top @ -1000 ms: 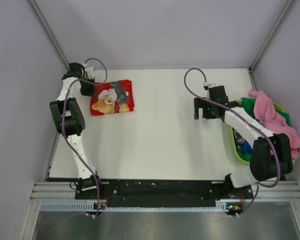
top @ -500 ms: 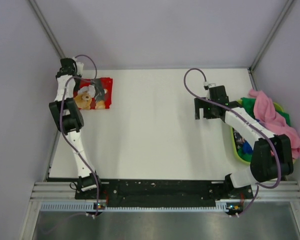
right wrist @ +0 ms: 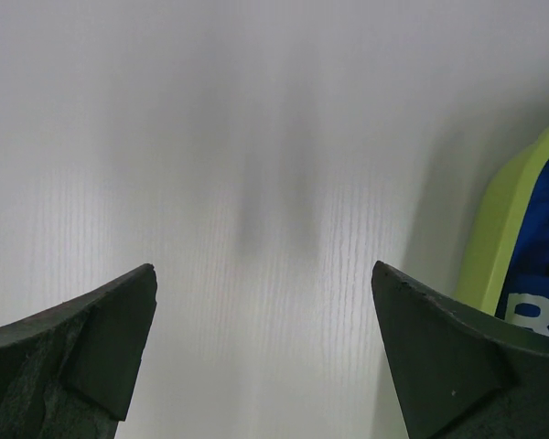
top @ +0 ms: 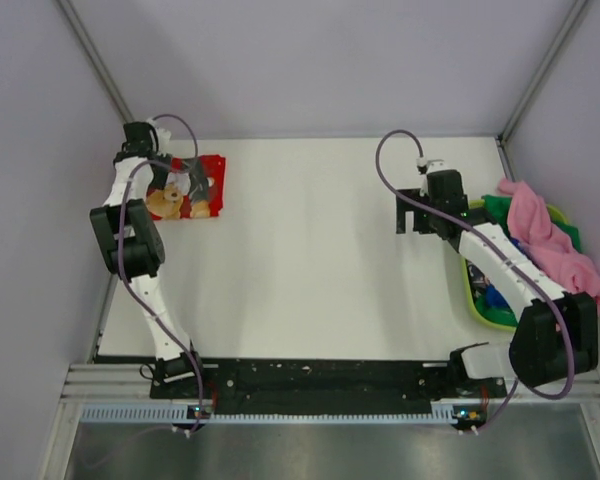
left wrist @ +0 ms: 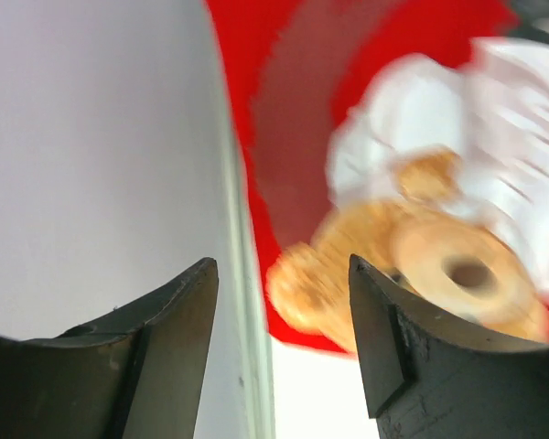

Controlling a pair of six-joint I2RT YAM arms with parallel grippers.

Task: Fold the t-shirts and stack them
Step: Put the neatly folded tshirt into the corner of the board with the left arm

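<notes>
A folded red t-shirt point(top: 202, 187) with a teddy-bear print lies in the table's far left corner, by the wall; it shows blurred in the left wrist view point(left wrist: 412, 183). My left gripper point(top: 152, 168) point(left wrist: 282, 265) hovers at its left edge, open, nothing between the fingers. A pink t-shirt point(top: 545, 238) hangs over the lime-green basket point(top: 474, 300), with a dark green one point(top: 498, 207) and a blue one point(top: 492, 296) point(right wrist: 542, 265) inside. My right gripper point(top: 410, 212) point(right wrist: 263, 267) stands wide open over bare table left of the basket.
The left wall point(left wrist: 82, 137) runs right beside my left fingers. The basket rim point(right wrist: 503, 233) sits just right of my right gripper. White tabletop point(top: 310, 250) lies between the two arms.
My left gripper dragged the red t-shirt left into the far corner, then opened and let it go. My right arm shifted slightly right, toward the basket.
</notes>
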